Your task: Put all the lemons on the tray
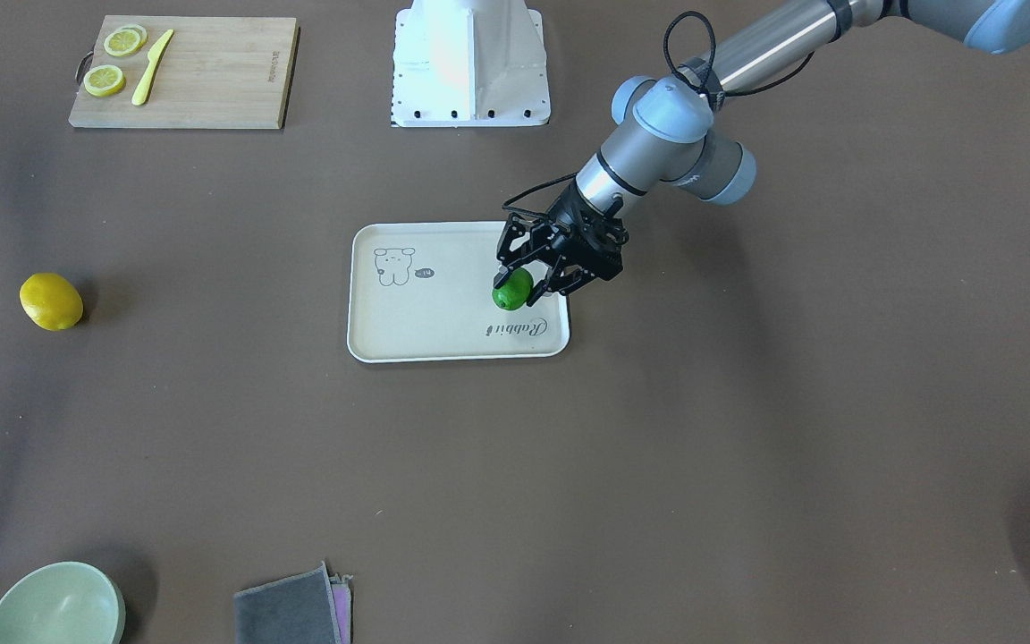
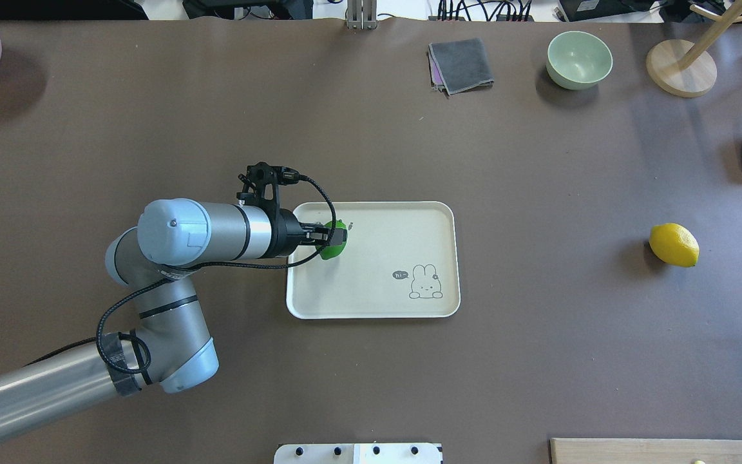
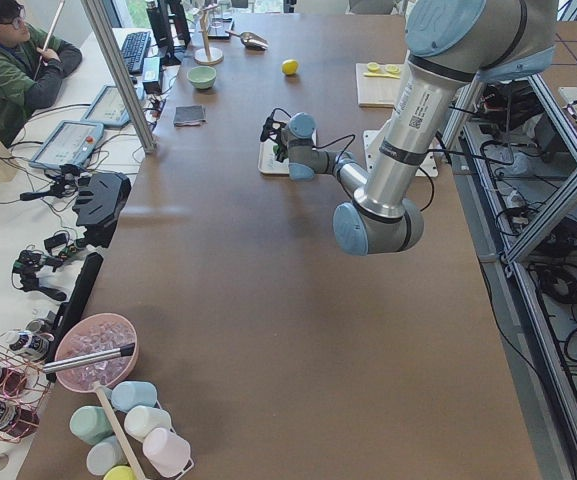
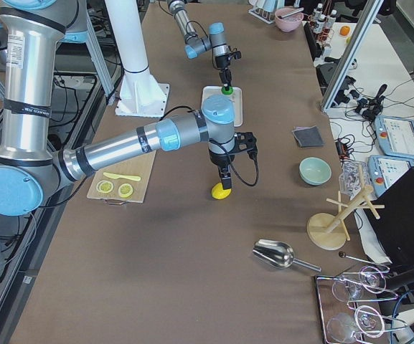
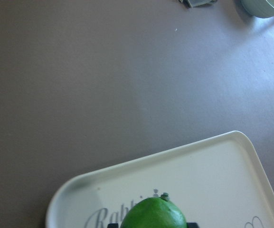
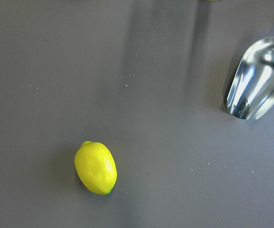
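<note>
Progress looks halfway: left claw (image 1: 527, 286) clasps the green lemon (image 1: 511, 292) over the tray (image 1: 426, 326), yellow lemon (image 1: 51, 301) far off on the counter (image 1: 747, 447).

The tray (image 1: 372, 344) is carrying a cursive script (image 1: 515, 329) reading "Rabbit" near one corner (upside down in the front-facing view). Beside the tray's cartoon animal (image 2: 426, 281), a dark speech bubble (image 2: 400, 275) is reading "hi". Print on the cutting board (image 1: 211, 72) is showing too small to read.
</note>
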You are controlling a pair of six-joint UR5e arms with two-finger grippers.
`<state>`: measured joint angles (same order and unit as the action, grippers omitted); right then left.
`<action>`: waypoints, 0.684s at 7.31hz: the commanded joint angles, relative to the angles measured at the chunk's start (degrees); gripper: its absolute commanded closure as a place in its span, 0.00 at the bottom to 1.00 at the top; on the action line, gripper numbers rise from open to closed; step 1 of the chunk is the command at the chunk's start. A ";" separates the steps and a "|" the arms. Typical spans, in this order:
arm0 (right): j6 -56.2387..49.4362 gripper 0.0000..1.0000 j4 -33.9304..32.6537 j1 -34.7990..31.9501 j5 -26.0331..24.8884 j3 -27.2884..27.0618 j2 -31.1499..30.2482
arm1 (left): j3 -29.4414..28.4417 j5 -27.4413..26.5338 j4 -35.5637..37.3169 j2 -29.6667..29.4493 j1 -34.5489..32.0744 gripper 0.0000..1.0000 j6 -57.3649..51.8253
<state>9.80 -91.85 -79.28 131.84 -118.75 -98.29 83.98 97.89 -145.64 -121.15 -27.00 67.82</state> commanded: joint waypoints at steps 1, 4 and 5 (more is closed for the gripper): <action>-0.31 0.00 0.09 0.09 0.00 0.01 2.20 | 2.22 -2.54 1.23 0.21 1.34 0.02 -0.05; -0.22 0.00 0.09 5.59 -4.19 2.73 6.51 | 11.01 16.47 4.49 13.08 -13.98 0.01 -10.78; -0.31 0.00 1.13 7.97 -4.65 2.73 7.23 | 11.90 24.12 4.40 17.92 -21.70 0.01 -18.35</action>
<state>9.55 -91.48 -74.34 128.68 -116.34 -92.37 94.11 113.33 -141.31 -109.11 -40.52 57.70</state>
